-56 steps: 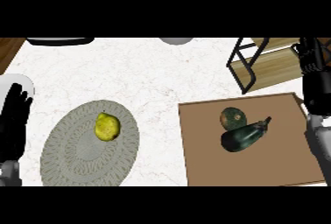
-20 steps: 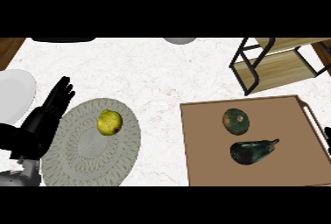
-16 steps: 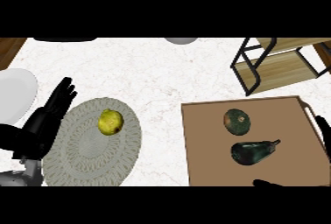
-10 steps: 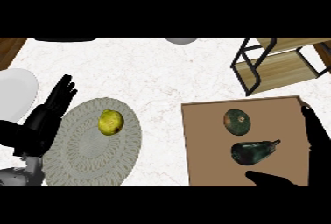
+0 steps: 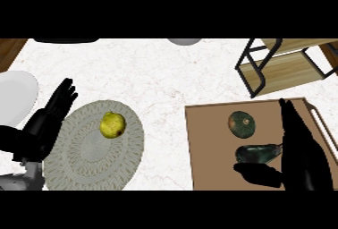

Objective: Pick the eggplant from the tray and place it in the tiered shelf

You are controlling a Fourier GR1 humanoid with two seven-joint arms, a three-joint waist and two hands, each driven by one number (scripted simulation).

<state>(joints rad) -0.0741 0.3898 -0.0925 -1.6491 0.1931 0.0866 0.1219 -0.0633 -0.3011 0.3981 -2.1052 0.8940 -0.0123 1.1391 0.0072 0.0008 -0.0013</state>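
The eggplant (image 5: 259, 154) lies on the tray (image 5: 210, 147), bracketed by the open, empty right robot hand (image 5: 298, 156) so fingers and thumb can be closed around it.

You'll find no text, label, brand, number or sign to read anywhere here: not on the tray (image 5: 204, 147), not on the tiered shelf (image 5: 280, 71), not on the woven mat (image 5: 86, 156), the white plate (image 5: 16, 96) or the marble counter (image 5: 158, 76)
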